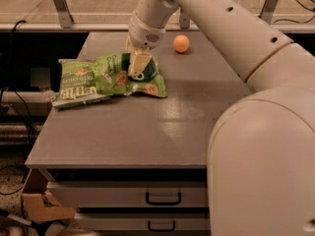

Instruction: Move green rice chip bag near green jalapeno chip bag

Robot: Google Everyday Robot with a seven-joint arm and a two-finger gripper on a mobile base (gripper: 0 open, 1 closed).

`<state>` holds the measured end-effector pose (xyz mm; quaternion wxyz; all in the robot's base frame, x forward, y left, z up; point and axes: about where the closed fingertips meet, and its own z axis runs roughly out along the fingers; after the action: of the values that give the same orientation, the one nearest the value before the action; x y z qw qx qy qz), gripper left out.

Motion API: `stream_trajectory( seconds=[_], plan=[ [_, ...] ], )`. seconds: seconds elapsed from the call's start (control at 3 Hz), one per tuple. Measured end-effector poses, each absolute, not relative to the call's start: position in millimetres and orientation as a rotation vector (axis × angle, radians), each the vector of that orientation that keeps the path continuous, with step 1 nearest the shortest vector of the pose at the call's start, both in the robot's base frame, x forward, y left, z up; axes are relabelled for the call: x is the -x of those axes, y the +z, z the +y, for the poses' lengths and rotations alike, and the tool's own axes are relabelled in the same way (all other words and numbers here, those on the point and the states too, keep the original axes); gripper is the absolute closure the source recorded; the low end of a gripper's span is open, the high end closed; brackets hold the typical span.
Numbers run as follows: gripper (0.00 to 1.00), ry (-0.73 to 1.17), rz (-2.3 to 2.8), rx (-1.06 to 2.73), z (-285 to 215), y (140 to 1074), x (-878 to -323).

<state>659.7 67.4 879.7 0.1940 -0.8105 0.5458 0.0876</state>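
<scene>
Directly below the wrist, the pincer [138,73] is seen pointing down onto the upper part of the green rice chip bag [147,86], in contact with its crinkled top. Whether the pincer is closed on the bag or only pressed against it cannot be told, since it is viewed side-on. The bag lies on the tabletop [147,132], toward the back left. Its dark green patch is under the pincer, and round tan rice-cake pictures are shown along its lower edge.

Just to its left the green jalapeno chip bag [78,82] is laid flat, its white lettering running from left to right. The two bags appear to touch where they meet, and the far end of the jalapeno bag reaches the left edge of the tabletop. A round orange object [181,44] is set behind and to the right of the pincer, apart from both bags.

The arm [236,28] is stretched from the upper middle down to the right, where the lower right corner is filled by the robot's pale body [266,171]. Under the tabletop two drawers [113,195] with dark handles are seen, and a cardboard box [42,205] is placed on the floor at the lower left.
</scene>
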Motion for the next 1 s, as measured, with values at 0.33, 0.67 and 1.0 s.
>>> stream_trajectory(
  seconds=[0.33, 0.67, 1.0],
  plan=[
    [0.13, 0.247, 1.528, 2.272, 69.8, 877.3, -660.9],
    [0.00, 0.249, 1.526, 2.271, 72.1, 875.1, -662.0],
    [0.00, 0.185, 1.533, 2.283, 67.7, 889.7, -660.8]
  ],
)
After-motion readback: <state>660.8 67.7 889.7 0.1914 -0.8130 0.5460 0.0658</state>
